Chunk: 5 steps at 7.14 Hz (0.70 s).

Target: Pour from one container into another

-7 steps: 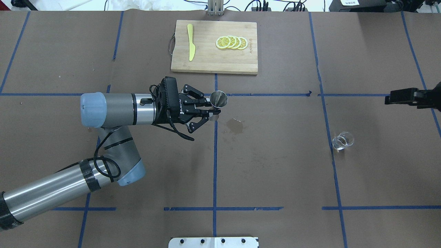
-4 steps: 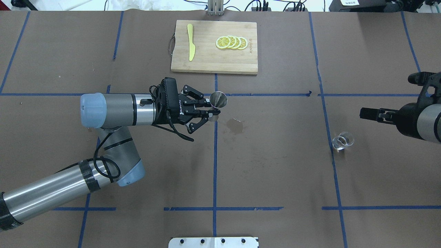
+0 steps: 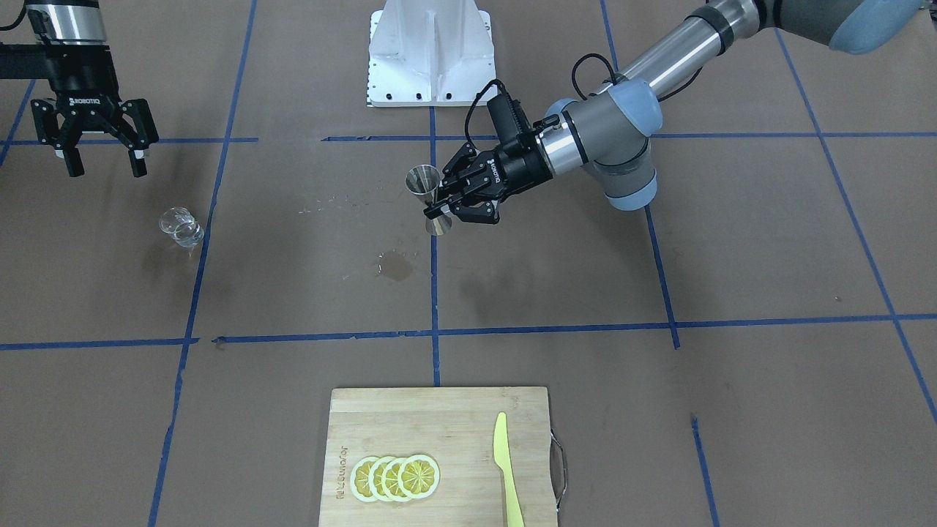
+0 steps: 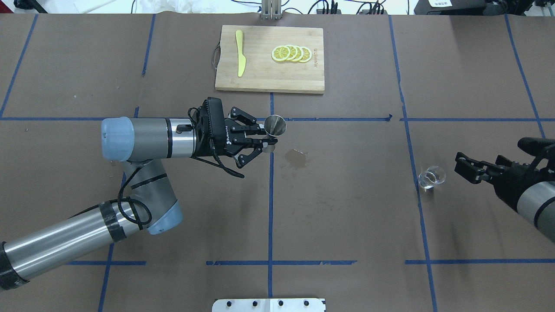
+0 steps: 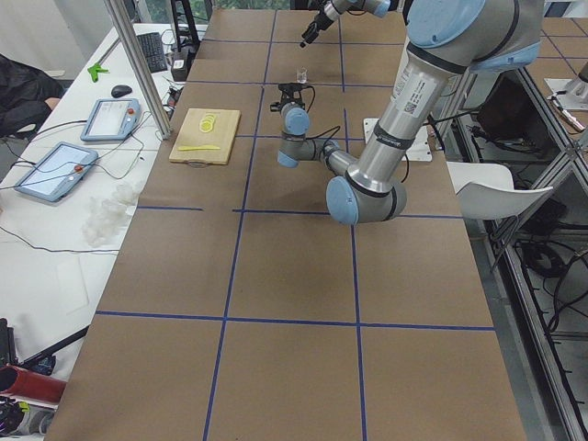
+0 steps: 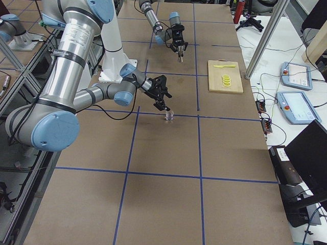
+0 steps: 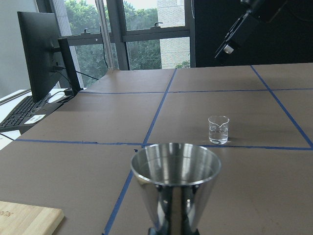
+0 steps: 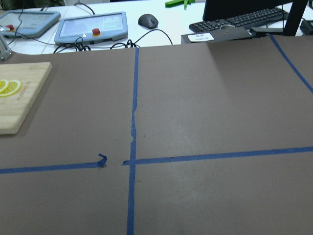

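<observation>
While the left tool [image 4: 265,138] is keeping the steel jigger [image 4: 275,125] clamped above the desk [image 4: 347,216], the right tool [image 4: 460,169], jaws spread, is swinging in beside the standing glass cup [image 4: 431,177]. Grasping is probably coming next.

I count two grippers on my screens: the left gripper [image 4: 265,138] and the right gripper [image 3: 106,167]. I see one steel jigger [image 3: 423,181] in the left gripper and one glass cup [image 3: 181,227] on the table. One cutting board [image 3: 454,432] lies at the far edge, carrying one yellow knife [image 3: 505,468] and four lemon slices [image 3: 395,477]. There is one wet stain [image 3: 396,267].
</observation>
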### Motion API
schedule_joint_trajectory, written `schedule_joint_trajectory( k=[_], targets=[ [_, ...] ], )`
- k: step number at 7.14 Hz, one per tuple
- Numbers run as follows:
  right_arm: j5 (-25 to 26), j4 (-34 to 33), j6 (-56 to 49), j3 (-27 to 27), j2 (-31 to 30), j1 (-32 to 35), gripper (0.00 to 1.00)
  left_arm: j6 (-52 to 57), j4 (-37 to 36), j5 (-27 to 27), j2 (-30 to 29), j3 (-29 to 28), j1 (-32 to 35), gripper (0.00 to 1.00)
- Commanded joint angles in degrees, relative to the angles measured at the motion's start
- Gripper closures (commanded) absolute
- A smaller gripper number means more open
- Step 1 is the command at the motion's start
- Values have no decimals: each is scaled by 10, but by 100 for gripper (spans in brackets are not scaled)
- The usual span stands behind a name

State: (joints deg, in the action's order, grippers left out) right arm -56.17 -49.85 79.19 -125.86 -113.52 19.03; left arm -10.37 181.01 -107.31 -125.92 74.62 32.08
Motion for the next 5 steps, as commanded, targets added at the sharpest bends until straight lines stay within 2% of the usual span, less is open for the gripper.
schedule_joint_trajectory(
  k=[1,3,5],
  targets=[
    [161,4,33,56,37,-81,0,0,0,0,1,0,0,100],
    [228,5,33,134,102,-94,0,0,0,1,1,0,1,100],
    [257,7,36,166,102,-106,0,0,0,1,1,0,1,100]
  ],
)
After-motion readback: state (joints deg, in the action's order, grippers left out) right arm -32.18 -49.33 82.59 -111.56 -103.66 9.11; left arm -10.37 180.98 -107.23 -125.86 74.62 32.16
